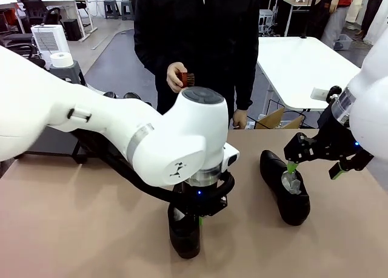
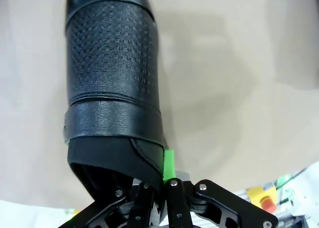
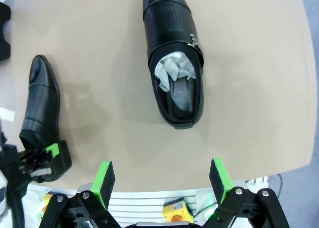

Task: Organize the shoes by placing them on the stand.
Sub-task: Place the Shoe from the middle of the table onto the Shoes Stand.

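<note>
My left gripper (image 1: 197,218) (image 2: 162,175) is shut on the heel rim of a black textured shoe (image 1: 184,234) (image 2: 112,88), one green pad (image 2: 169,166) outside the heel; the shoe's sole is on the tan table. The right wrist view shows this shoe (image 3: 42,106) at its left. My right gripper (image 1: 315,166) (image 3: 162,180) hangs open high above the table, short of a second black shoe (image 1: 285,190) (image 3: 174,58) with white paper in its opening, touching nothing. The stand is mostly hidden behind my left arm; a dark strip (image 1: 85,145) under that arm may be part of it.
A person stands at the far side holding a small reddish-brown brush (image 1: 186,79) in one hand. The tan table (image 1: 73,229) has bare room on its left and front. A cardboard box (image 1: 279,119) sits beyond the far edge.
</note>
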`<state>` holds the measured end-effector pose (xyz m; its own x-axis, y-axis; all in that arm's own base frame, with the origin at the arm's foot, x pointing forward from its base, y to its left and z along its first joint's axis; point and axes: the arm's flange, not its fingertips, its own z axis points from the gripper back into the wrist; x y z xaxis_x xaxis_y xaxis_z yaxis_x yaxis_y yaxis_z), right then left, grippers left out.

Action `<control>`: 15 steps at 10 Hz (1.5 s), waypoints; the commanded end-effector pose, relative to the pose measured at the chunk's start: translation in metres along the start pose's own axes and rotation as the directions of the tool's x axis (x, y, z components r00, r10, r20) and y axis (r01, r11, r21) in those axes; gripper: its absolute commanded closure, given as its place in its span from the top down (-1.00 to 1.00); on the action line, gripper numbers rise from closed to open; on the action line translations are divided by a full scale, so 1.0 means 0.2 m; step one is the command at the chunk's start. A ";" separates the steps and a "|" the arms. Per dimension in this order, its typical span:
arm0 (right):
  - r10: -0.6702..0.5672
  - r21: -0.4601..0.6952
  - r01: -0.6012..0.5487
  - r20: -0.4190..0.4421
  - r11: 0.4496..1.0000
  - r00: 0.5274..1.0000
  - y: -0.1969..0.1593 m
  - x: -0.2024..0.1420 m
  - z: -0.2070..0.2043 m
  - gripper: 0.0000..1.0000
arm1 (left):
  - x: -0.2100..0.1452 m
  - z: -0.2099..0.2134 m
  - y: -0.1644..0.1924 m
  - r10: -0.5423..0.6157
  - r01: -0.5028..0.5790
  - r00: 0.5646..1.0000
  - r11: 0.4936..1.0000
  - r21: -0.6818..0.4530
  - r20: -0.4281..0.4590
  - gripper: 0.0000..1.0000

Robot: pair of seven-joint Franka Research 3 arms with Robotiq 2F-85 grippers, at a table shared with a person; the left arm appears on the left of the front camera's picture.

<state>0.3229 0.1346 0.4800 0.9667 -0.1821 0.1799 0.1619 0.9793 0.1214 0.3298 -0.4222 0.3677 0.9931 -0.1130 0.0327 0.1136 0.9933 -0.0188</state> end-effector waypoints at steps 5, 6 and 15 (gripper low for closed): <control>0.017 -0.004 -0.017 0.000 1.000 1.000 -0.01 0.00 0.01 1.00 | -0.23 0.86 0.78 -0.086 0.094 0.943 0.995 -0.011 0.321 -1.00; 0.017 -0.004 -0.017 0.000 1.000 1.000 -0.01 0.00 0.01 1.00 | -0.16 0.90 0.93 -0.128 0.125 0.936 0.992 0.031 0.329 -1.00; 0.017 -0.004 -0.017 0.000 1.000 1.000 -0.01 0.00 0.01 1.00 | 0.24 1.08 1.69 -0.132 -0.008 0.888 0.953 0.303 0.439 -1.00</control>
<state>0.3228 0.1344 0.4801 0.9666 -0.1825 0.1798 0.1624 0.9793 0.1211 0.3806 -0.1074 0.5670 0.8812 -0.2244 0.4160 0.1521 0.9679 0.2000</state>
